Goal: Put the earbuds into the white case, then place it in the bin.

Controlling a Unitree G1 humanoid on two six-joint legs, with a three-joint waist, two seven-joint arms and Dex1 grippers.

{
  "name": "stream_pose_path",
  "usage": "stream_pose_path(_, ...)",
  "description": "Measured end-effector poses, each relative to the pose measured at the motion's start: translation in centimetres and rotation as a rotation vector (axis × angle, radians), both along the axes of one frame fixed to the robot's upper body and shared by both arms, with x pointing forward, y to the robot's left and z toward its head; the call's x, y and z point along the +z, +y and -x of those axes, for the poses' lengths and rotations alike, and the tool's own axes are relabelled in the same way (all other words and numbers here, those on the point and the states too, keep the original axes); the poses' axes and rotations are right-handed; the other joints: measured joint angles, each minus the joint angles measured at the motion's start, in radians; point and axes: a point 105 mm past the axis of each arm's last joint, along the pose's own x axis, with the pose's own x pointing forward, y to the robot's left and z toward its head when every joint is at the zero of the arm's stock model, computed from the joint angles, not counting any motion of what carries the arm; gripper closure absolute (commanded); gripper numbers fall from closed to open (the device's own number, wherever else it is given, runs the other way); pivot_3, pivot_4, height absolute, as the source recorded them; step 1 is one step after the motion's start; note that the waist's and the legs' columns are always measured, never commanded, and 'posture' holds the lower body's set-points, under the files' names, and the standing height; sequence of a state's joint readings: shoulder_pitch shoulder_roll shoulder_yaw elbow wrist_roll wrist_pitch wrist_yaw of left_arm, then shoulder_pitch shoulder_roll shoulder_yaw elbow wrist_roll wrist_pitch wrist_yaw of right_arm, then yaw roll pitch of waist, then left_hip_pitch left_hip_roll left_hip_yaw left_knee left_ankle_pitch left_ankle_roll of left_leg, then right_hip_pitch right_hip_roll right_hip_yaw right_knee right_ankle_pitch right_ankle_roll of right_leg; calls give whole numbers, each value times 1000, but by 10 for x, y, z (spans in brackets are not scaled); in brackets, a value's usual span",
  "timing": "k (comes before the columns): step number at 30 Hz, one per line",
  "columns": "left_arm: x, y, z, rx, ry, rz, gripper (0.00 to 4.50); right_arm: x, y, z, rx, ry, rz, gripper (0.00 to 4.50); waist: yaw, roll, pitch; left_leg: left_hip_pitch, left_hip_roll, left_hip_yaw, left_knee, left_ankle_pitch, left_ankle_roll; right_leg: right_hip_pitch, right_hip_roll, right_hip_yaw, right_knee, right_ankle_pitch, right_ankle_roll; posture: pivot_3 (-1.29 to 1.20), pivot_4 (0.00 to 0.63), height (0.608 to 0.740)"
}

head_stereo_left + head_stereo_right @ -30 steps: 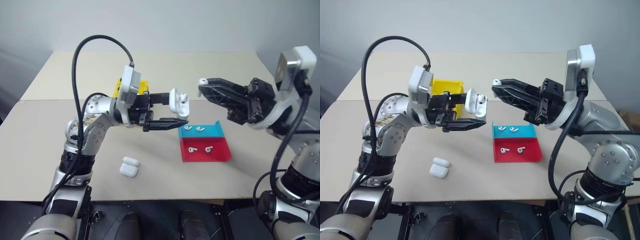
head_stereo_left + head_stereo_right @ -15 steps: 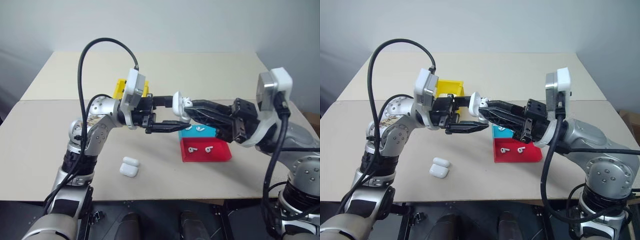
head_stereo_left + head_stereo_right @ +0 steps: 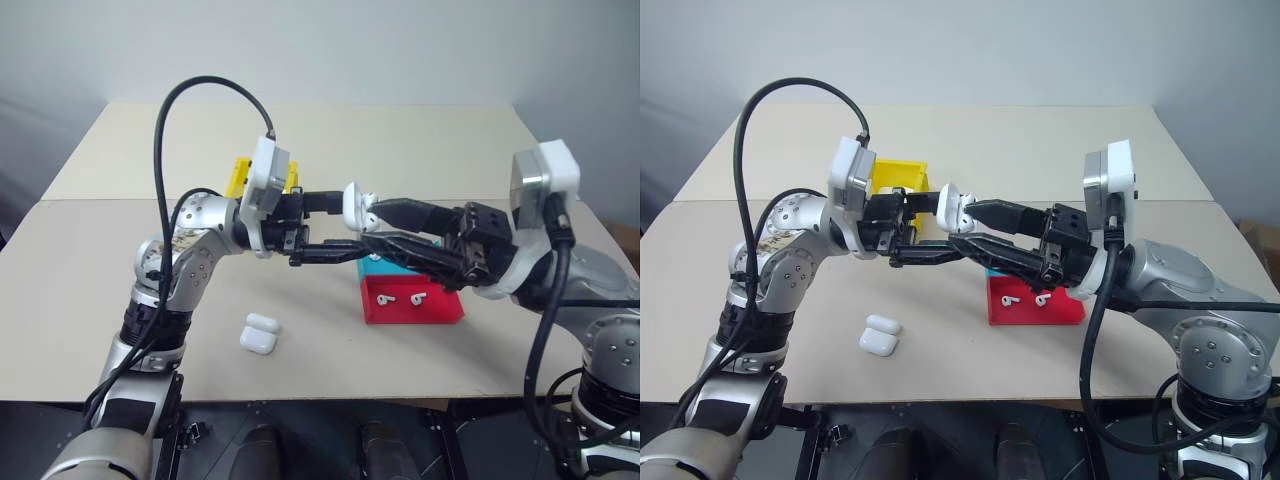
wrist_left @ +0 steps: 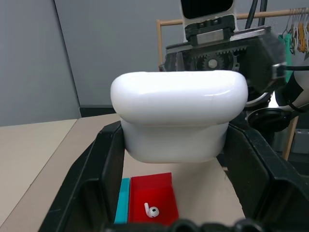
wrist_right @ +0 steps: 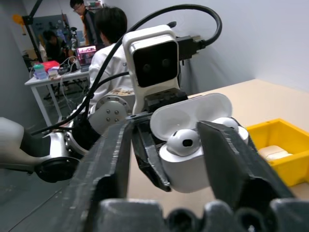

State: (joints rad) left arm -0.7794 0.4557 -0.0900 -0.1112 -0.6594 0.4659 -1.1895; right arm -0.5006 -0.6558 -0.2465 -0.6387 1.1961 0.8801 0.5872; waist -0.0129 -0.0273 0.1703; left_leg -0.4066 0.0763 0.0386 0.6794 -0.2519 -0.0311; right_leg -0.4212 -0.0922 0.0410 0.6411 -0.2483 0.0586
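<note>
Left pincer (image 3: 335,222): clamped on the white case (image 3: 354,203), holding it in the air above the middle of the worktop (image 3: 120,290), lid flipped open
Right pincer (image 3: 372,226): fingers spread apart, 1 on each side of an earbud in the held case; I cannot tell whether they touch it
Earbuds: 2 earbuds sit in the open case; 2 more (image 3: 400,299) lie in the red part of the tray (image 3: 415,310), toward the worktop's right side
Tray: red and blue, low, lying flat under the right arm; its blue part is mostly hidden by the pincer
Bin (image 3: 902,177): yellow, behind the left wrist toward the far edge; something white lies inside it (image 5: 272,152)
Spare case (image 3: 260,333): open, near the front edge, left of the tray, well apart from both pincers
Background: people at a desk, seen past the left arm in the right wrist view
</note>
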Motion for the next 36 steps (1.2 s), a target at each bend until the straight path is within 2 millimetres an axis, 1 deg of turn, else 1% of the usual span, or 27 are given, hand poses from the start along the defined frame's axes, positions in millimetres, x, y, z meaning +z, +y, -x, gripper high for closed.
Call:
stream_pose_path(8,0,-1,1,-4,-2,5,1725,-2,-8,5,4,10,29,1248,1,0,0,0,0,0,0,0,0,0,0,0,0,0,0,0,150,740)
stream_pose_path(9,0,-1,1,-5,-2,6,1725,-2,-9,6,4,8,34,1413,1,0,0,0,0,0,0,0,0,0,0,0,0,0,0,0,150,740)
stream_pose_path(11,1,-2,1,-8,-2,9,1725,-1,-11,9,20,2,53,1804,1,0,0,0,0,0,0,0,0,0,0,0,0,0,0,0,150,740)
stream_pose_path(13,0,-2,0,-6,0,11,1725,1,-14,8,23,-6,80,2448,0,0,0,0,0,0,0,0,0,0,0,0,0,0,0,0,150,740)
stream_pose_path(15,-1,-3,-1,-1,4,9,1725,7,-19,3,7,-31,114,3186,0,0,0,0,0,0,0,0,0,0,0,0,0,0,0,0,150,740)
stream_pose_path(17,-3,-5,-3,6,2,-3,1725,18,-26,-5,-21,-71,150,3936,0,0,0,1,0,0,0,0,0,1,0,0,0,0,0,0,150,740)
stream_pose_path(18,-4,-7,-3,8,3,-5,1725,23,-29,-9,-34,-93,167,4265,0,0,0,1,0,0,0,0,0,1,0,0,-1,0,0,0,150,740)
stream_pose_path(19,-5,-9,-4,16,2,-11,1725,28,-30,-12,-38,-114,195,4443,0,0,0,0,0,0,0,0,0,0,0,0,-1,0,0,0,150,740)
stream_pose_path(24,-16,-19,-10,42,22,-45,1725,43,-27,-29,-37,-221,311,4443,-1,0,0,0,0,1,0,0,0,-1,0,1,-1,0,0,0,150,740)
stream_pose_path(26,-20,-22,-11,47,31,-57,1725,46,-18,-36,-5,-271,391,4443,-4,1,0,0,0,1,0,0,0,-2,0,1,0,0,0,0,150,740)
stream_pose_path(29,-27,-30,-12,39,49,-74,1725,50,-2,-42,50,-376,507,4443,-2,1,0,0,0,1,0,0,0,-1,0,1,0,0,0,0,150,740)
stream_pose_path(32,-33,-35,-16,46,60,-88,1725,41,9,-47,118,-433,631,4443,-1,1,0,-1,0,1,0,0,0,-2,0,1,-1,0,0,0,150,740)
stream_pose_path(36,-30,-39,-18,57,36,-87,1725,21,15,-48,212,-471,768,4443,6,1,0,-2,0,1,0,0,0,-2,0,0,0,0,0,0,150,740)
